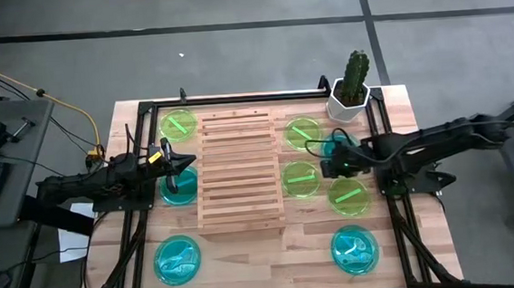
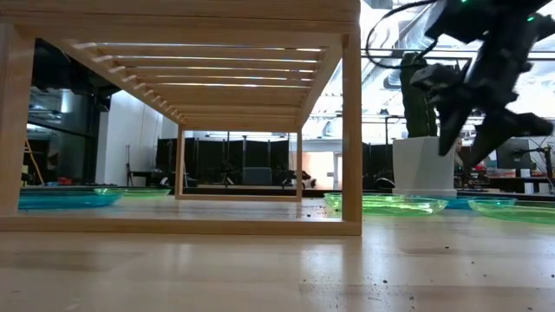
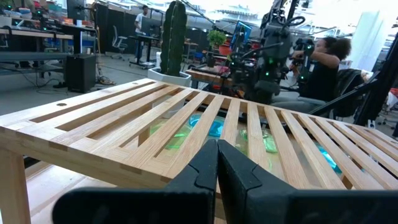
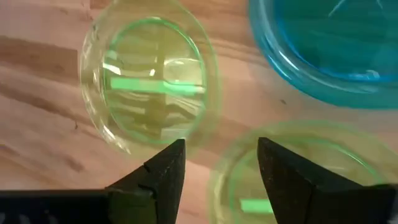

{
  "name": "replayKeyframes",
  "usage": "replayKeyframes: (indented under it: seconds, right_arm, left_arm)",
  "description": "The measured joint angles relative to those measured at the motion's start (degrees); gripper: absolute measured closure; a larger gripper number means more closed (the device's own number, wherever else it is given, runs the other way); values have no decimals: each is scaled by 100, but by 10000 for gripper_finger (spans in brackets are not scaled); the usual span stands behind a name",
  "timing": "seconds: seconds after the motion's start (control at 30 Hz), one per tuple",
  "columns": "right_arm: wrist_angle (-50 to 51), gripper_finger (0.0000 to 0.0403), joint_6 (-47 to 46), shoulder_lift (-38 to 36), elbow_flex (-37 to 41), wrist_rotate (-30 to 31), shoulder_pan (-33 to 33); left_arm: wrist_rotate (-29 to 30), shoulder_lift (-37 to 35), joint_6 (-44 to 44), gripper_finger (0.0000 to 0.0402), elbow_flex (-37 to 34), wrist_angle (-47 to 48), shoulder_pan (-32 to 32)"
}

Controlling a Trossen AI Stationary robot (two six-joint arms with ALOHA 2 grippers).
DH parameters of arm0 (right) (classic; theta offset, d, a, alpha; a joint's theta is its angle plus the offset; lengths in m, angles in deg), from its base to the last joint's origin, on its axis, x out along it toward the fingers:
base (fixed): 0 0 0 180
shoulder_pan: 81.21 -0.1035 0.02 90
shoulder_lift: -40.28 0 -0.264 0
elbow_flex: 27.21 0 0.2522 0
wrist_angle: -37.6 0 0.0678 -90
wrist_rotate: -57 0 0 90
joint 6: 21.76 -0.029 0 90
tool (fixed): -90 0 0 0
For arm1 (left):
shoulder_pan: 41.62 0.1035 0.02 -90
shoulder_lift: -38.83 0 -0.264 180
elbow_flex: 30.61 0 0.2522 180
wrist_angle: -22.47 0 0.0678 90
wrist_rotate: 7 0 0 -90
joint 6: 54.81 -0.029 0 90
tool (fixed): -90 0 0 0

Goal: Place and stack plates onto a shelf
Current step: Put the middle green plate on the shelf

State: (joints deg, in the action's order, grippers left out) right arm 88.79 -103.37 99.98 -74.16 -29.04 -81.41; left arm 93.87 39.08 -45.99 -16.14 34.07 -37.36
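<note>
On the plank tabletop (image 1: 274, 252), to the right of the light wooden slatted shelf (image 1: 238, 168), the right gripper (image 1: 325, 163) is hovering among a cluster of small round translucent plates, its fingers (image 4: 165, 167) standing apart with nothing between them. In the right wrist view, it is looking down on a lime green plate with a bar mark (image 4: 149, 87), a second green plate (image 4: 311, 174) lying partly under the fingertips, and a cyan blue plate (image 4: 329, 43) beside these. The left gripper (image 1: 175, 164) is waiting at the shelf's left edge, fingers pressed together and empty, just beside another cyan plate (image 1: 178, 188). The shelf top is carrying no plates; every plate in sight is resting on the table around it: green ones (image 1: 178, 124) at the far left and along the right side, cyan ones (image 1: 176, 259) at the near corners. The step in hand appears to be the approach to a first pick on the right. The next move likely calls for lowering onto one plate's rim and closing without nudging its close neighbours. A cactus in a white pot (image 1: 351, 87) is standing at the far right corner. Beyond the table, a workshop with desks and equipment is showing, with a seated person (image 3: 323, 62) behind.
</note>
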Motion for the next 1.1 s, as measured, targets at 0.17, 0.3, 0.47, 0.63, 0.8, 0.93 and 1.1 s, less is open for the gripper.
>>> replayKeyframes:
  seconds: [0.17,0.3,0.47,0.63,0.8,0.93,1.1]
  right_arm:
    - [-717,220,694,612,0,-292,483]
    - [-744,220,1244,1067,0,-386,935]
    - [-1131,220,2023,1548,0,-946,1326]
    - [-1209,220,2326,1937,0,-1151,1383]
    - [-1350,224,2364,2109,-13,-1190,1381]
    - [-1411,241,2361,2114,-7,-1162,1372]
    - [-1434,283,2282,2120,-4,-1047,1368]
  left_arm:
    - [-1,0,0,401,2,0,2]
    - [0,0,0,401,2,0,2]
    - [-2,0,0,401,2,0,2]
    - [0,0,0,401,2,2,0]
    - [-1,0,0,401,2,0,0]
    - [-1,0,0,401,2,0,0]
    - [0,0,0,401,2,0,1]
